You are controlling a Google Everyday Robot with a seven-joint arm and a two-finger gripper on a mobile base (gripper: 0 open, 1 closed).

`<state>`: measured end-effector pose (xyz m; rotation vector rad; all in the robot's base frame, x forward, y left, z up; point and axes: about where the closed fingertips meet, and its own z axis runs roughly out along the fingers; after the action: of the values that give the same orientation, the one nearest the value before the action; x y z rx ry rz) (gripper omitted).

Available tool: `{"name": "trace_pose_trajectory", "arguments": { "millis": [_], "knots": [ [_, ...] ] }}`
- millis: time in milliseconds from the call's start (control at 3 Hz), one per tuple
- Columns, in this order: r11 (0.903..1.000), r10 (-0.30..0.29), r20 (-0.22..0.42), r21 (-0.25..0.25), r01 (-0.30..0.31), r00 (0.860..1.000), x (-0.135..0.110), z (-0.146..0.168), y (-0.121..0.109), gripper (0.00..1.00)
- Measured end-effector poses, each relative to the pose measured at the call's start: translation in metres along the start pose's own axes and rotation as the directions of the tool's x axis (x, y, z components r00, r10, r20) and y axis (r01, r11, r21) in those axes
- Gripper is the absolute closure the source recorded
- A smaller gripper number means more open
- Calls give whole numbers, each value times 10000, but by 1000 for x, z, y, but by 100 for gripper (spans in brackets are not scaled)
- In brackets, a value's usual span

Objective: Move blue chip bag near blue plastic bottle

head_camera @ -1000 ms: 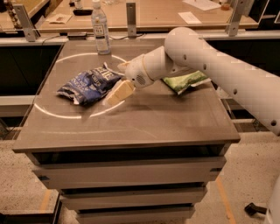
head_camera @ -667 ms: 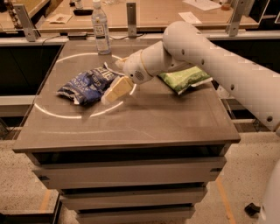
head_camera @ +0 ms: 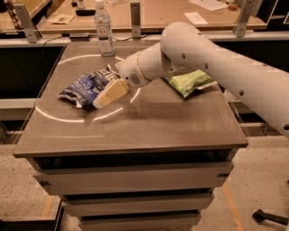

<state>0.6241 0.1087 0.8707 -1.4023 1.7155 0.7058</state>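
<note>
Gripper (head_camera: 108,94): tan, slanting down and leftward from the white wrist housing (head_camera: 133,74); it lies against the right edge of the blue chip bag (head_camera: 83,85), low over the tabletop
Gripper state: open, not grasping; its tan body touches or overlaps the bag's right edge
Blue chip bag: crumpled dark blue foil with white lettering; lying flat on the left half of the grey table (head_camera: 171,131), long side running left to right; not lifted as far as can be seen
Arm (head_camera: 216,58): thick white tube, reaching in from the right of the bag and ending at the wrist just right of the bag
Blue plastic bottle (head_camera: 104,29): clear, white cap, white label; upright at the table's far edge, behind the bag and slightly to its right; well apart from the bag
Green chip bag (head_camera: 189,82): lying flat well to the right of the blue bag, partly hidden under the arm
Light arc (head_camera: 58,118): pale ring on the tabletop, curving around the blue bag's near and far sides
Workbench (head_camera: 158,13): wooden, behind the bag beyond the bottle; white papers (head_camera: 196,18) on it; a metal post (head_camera: 135,20) to the right of the bottle
</note>
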Motion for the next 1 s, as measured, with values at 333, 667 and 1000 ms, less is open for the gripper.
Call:
{"name": "trace_pose_trajectory", "arguments": {
  "millis": [333,667,1000],
  "knots": [
    [10000,-5,519,84,1,9986,-2,-5,4,17],
    [9970,-590,1328,579,517,9894,-16,-27,-12,40],
    [9900,-1261,1471,824,1149,9811,-33,-47,-25,40]
  ]
}}
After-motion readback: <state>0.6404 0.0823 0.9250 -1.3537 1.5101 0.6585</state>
